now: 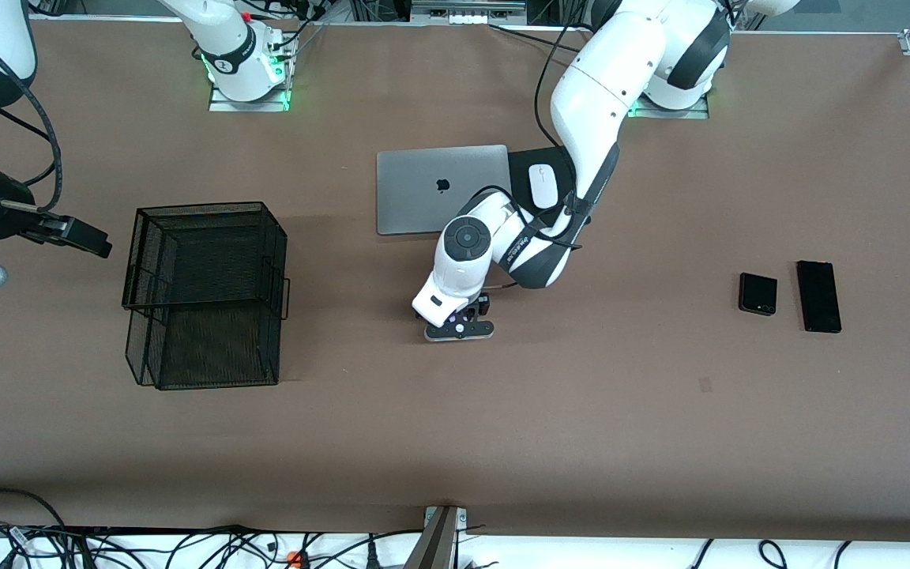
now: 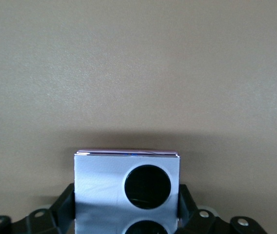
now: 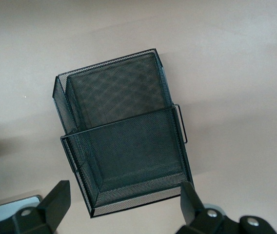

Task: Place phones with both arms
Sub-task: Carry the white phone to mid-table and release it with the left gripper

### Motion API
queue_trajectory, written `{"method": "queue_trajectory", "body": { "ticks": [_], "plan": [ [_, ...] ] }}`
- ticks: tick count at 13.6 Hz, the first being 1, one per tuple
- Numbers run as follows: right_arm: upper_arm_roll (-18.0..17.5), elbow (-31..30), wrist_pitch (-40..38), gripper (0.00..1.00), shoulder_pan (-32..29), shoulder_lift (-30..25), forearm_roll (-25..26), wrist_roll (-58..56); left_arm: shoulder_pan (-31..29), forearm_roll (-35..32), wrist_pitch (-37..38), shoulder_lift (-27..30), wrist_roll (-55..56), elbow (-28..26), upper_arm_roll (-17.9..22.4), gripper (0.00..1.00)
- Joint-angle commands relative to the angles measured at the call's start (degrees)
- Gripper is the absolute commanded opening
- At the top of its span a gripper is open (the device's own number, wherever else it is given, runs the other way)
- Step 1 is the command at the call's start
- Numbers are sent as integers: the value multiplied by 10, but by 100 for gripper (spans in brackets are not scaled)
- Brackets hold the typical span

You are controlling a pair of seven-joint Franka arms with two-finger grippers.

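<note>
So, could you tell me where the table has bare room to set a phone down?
Bare table runs between the mesh basket and the two black phones, nearer the front camera. It is crowded around the laptop, mouse and left gripper.

Folded phone (image 1: 757, 293) just beside slab phone (image 1: 818, 296), apparently apart, toward the left arm's end; mesh basket (image 1: 206, 294) toward the right arm's.

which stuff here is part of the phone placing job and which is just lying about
Part of the job:
lilac-white folded phone, between the left hand fingers
black folded phone
slim black phone
mesh basket, under the open right hand

Just lying about:
silver laptop
white mouse
</note>
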State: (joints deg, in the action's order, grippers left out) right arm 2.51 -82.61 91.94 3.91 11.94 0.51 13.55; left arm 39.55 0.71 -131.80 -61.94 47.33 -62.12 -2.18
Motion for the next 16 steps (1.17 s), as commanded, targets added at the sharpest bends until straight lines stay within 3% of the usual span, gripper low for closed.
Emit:
{"method": "queue_trajectory", "body": {
  "ticks": [1, 4, 10, 12, 15, 16],
  "plan": [
    [-2, -4, 4, 100, -1, 2, -6, 3, 4, 10, -1, -15, 12, 29, 9, 100],
    [-2, -4, 1, 100, 0, 5, -5, 2, -1, 10, 42, 3, 10, 30, 7, 100],
    [-7, -9, -4, 100, 20, 10, -11, 12, -88, 17, 247, 100, -107, 10, 2, 100],
    [-7, -9, -5, 100, 49, 10, -11, 14, -126, 12, 291, 142, -189, -47, 3, 100],
    [-7, -4, 3, 100, 98, 19, -11, 83, -169, 0, 291, 239, -293, -182, 10, 100],
    [-7, -2, 3, 100, 125, 23, -9, 84, -193, -32, 291, 270, -328, -223, 9, 100]
  ]
}}
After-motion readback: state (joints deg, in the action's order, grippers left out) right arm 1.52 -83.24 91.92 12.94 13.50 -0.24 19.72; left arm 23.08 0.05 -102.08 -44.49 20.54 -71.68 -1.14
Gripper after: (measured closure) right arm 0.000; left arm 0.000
